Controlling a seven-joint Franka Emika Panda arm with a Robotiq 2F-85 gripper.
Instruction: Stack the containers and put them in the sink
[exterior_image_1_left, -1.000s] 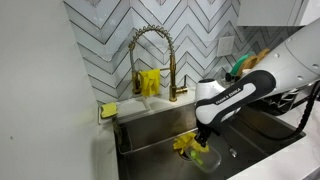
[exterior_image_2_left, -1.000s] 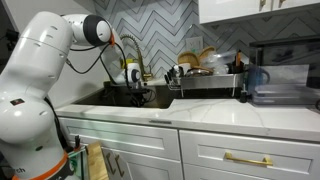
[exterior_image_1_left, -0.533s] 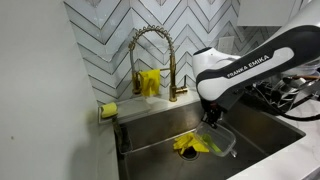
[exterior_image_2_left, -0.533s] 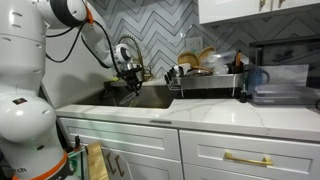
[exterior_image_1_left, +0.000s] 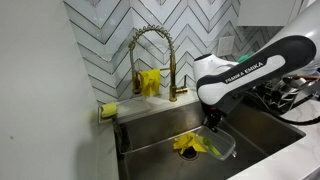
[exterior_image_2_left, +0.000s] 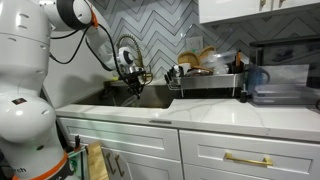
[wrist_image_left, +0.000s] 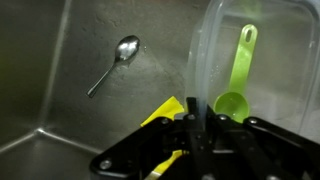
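Your container (exterior_image_1_left: 224, 146) is down in the sink (exterior_image_1_left: 155, 125), just beside the yellow cloth (exterior_image_1_left: 188, 145). A second ago it sat closer in, over that cloth. The gripper (exterior_image_1_left: 213, 124) is clamped shut on the container's wall. In the wrist view the gripper (wrist_image_left: 195, 122) pinches that clear wall. A green scoop (wrist_image_left: 237, 75) lies inside the container, and a metal spoon (wrist_image_left: 118, 58) lies well apart on the basin floor. Your arm has risen and swung across since then, and it is still moving.

In sink (wrist_image_left: 40, 60), spoon (wrist_image_left: 118, 58) left of container (wrist_image_left: 285, 60) with scoop (wrist_image_left: 240, 70) inside
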